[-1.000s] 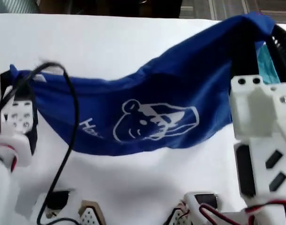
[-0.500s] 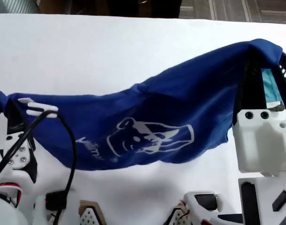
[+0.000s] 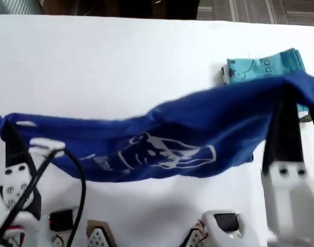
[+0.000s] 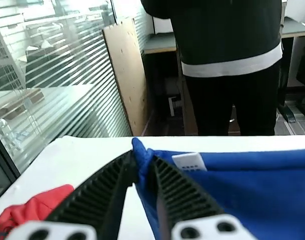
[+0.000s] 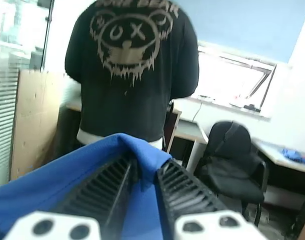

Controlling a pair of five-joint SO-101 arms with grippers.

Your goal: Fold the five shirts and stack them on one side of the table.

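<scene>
One blue shirt (image 3: 198, 128) lower; one teal shirt (image 3: 262, 67)

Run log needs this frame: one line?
left gripper: shut on blue shirt corner | right gripper: shut on other corner | blue shirt: stretched between them | teal shirt: folded, on table

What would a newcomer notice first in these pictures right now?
A blue shirt with a white bear print hangs stretched above the white table between both arms. The left gripper pinches one corner and the right gripper the other; a folded turquoise shirt lies at the table's far right in the high view.
</scene>
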